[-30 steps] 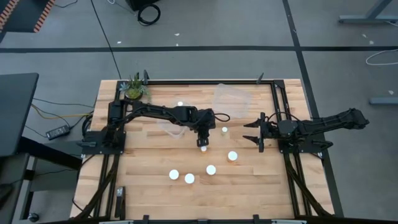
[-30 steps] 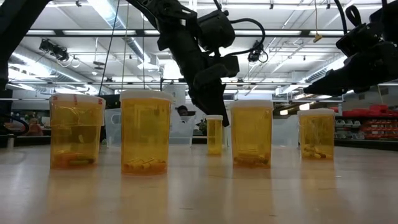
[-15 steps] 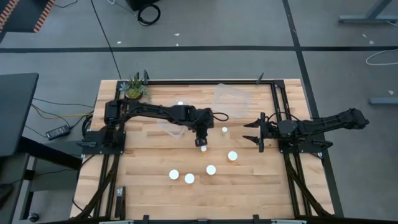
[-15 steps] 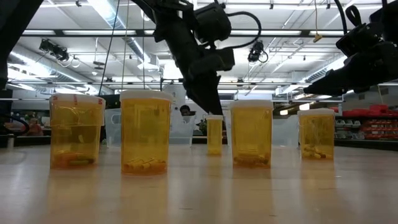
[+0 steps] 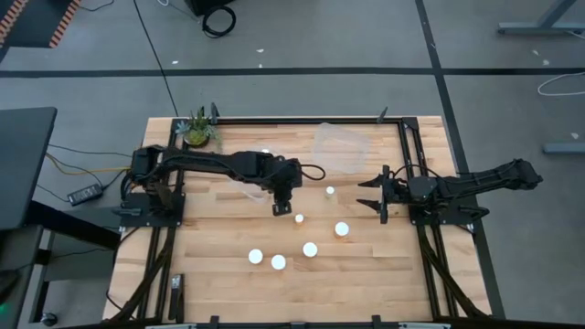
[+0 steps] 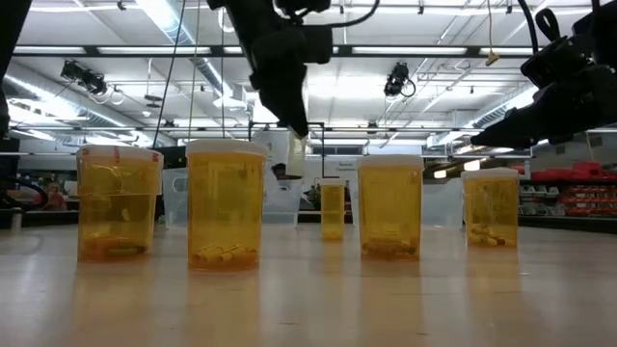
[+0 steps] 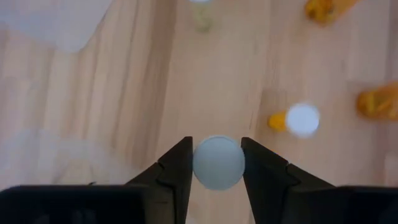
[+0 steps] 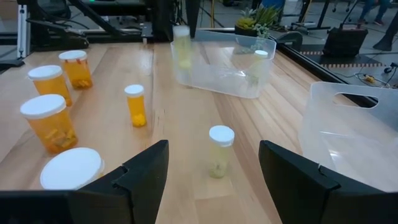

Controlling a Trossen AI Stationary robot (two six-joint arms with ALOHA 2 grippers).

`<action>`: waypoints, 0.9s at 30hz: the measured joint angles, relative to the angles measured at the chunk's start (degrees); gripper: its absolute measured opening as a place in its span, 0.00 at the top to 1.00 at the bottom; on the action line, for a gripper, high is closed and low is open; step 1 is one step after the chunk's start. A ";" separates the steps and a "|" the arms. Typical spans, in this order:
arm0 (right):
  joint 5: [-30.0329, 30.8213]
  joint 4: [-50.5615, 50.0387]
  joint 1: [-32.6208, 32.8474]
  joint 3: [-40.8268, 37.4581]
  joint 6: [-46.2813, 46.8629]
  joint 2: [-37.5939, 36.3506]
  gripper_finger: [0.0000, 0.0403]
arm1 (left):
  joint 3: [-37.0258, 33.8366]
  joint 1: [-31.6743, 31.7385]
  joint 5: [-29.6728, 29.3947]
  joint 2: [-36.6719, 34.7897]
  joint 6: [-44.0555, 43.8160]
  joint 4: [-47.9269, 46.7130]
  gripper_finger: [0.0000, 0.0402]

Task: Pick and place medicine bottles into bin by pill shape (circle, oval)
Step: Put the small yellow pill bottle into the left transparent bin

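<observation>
My left gripper (image 5: 280,205) hangs above the table's middle, shut on a pale medicine bottle (image 6: 294,156) with a white cap (image 7: 217,162). The same bottle shows blurred in the right wrist view (image 8: 181,45), in the air. Several other medicine bottles stand upright on their bases: white caps (image 5: 299,218) (image 5: 330,191) (image 5: 342,228) in the high view, amber bodies (image 6: 225,204) (image 6: 389,207) in the low view. My right gripper (image 5: 373,194) waits open at the table's right, touching nothing. My left gripper pinches the bottle at its top, the white cap's sides (image 7: 198,163) between the two fingers. The fingers slant down from above. The bottle hangs below the fingertips (image 6: 298,129), about upright and lifted clear of the table.
A clear bin (image 5: 253,189) lies just left of the left gripper, partly under its arm. A second clear bin (image 5: 340,146) sits at the far middle. A green potted plant (image 5: 198,130) stands at the far left corner. One bottle (image 5: 265,152) stands near the far edge.
My left gripper has risen and drawn toward the table's left, carrying the pale bottle up with it; the bottle now hangs clear of the table. The other bottles have stayed in place.
</observation>
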 joint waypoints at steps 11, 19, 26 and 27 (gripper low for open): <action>0.00 -0.04 -0.02 0.00 0.02 0.37 0.36 | -6.41 1.56 -7.18 -5.89 -0.97 -3.44 0.68; 0.00 -0.04 -0.02 0.00 0.00 0.37 0.36 | -16.87 7.42 -8.26 -11.33 -1.21 8.09 0.67; -0.01 -0.03 0.00 0.00 0.00 0.37 0.36 | -22.19 13.26 -8.15 -11.09 -4.64 16.87 0.67; 0.00 -0.01 0.00 0.00 0.00 0.37 0.36 | -22.91 13.91 -8.06 -11.08 -5.39 17.69 0.67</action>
